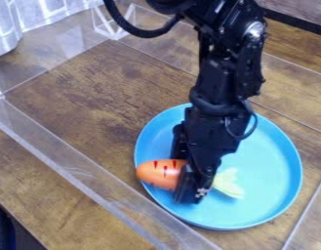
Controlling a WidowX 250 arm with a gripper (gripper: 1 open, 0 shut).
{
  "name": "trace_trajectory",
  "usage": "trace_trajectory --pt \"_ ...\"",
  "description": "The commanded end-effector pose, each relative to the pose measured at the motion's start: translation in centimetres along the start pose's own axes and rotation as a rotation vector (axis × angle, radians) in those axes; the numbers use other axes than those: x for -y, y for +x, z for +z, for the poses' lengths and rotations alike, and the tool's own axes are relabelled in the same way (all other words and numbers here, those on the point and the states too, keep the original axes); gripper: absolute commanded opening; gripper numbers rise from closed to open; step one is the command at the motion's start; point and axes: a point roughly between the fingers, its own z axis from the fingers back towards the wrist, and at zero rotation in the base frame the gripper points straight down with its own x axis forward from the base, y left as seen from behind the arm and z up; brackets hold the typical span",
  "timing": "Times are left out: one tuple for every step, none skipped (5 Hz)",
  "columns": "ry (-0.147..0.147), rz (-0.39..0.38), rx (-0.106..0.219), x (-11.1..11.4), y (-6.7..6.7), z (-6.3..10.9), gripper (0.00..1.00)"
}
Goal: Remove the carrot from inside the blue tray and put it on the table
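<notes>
gripper (191, 187) pinching carrot (163, 173) at top end of body, lower centre of frame; carrot at tray (273, 161) left rim, leafy tip right; looks light, stiff, smooth plastic, may slip; grip top end; table (98, 98) bare left

Dark wood-grain table (85, 93); blue tray (273, 171) flat on it; clear plastic barrier strip (71, 166) alongside.
</notes>
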Motion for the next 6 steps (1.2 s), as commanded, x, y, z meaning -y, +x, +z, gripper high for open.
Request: trace_trajectory --pt "0.037 0.01 0.042 -0.96 0.17 1.83 0.0" --pt "0.038 0.006 0.034 -1.09 0.08 1.78 0.0" --pt "0.036 0.005 0.028 -1.27 0.07 1.54 0.0" --pt "0.038 0.002 0.019 -1.41 -0.03 1.48 0.0" --pt "0.037 0.001 0.012 -1.58 -0.08 1.31 0.0" --pt "0.035 0.001 0.007 -1.75 -0.08 1.05 0.0"
